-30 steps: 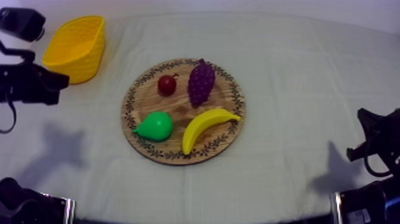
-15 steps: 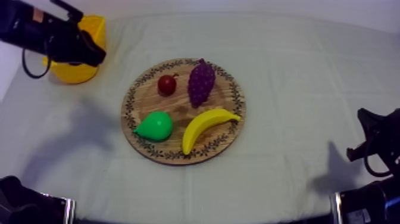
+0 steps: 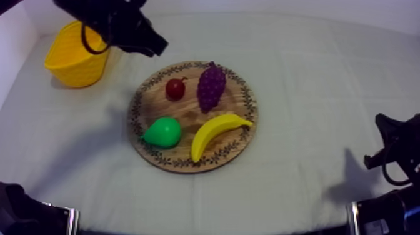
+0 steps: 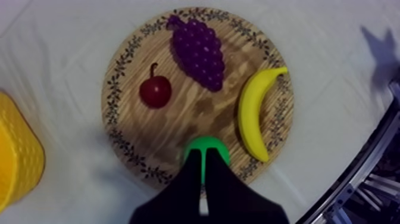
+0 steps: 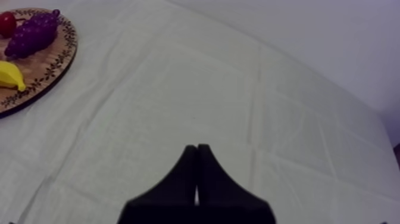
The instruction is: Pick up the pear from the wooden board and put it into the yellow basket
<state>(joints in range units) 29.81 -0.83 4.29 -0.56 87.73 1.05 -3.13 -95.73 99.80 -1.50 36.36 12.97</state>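
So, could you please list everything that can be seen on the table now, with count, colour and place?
board: one, brown wood with a patterned rim, middle of the table
pear: one, green, on the board, near side, toward the left arm
banana: one, yellow, on the board, beside the pear
grapes: one bunch, purple, on the board, far side
small red fruit: one, red, on the board, beside the grapes
basket: one, yellow, on the cloth, apart from the board, far left
cloth: one, grey-white, covers the table
left gripper: one, black, shut, above the table between basket and board
right gripper: one, black, shut, over bare cloth at the right
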